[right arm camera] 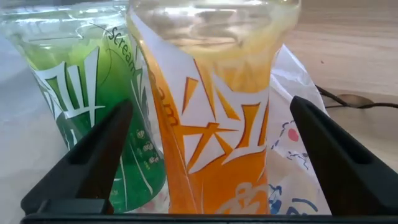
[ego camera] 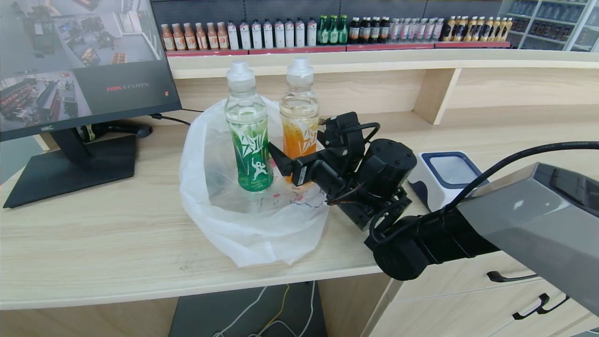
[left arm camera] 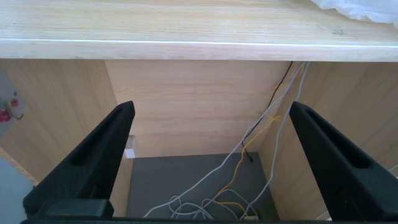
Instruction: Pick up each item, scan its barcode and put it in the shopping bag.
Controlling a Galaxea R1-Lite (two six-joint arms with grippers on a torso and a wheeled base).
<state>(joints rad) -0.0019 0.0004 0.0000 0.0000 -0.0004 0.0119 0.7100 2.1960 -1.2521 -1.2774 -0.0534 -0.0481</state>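
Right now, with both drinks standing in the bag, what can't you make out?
Head view: base of the orange-labelled clear plastic bottle, behind the right pincer.
Right wrist view: caps of that bottle and the green-labelled clear plastic bottle, cut off by the picture's edge.
Head view: one corner of the white box scanner, covered by the right arm.
Head view: labels of the back-shelf bottles, too small.

Your wood surface (ego camera: 117, 243) | shopping bag (ego camera: 262, 238) at centre | monitor stand (ego camera: 70, 171) at bag's 9 o'clock | scanner (ego camera: 442, 175) at 3 o'clock
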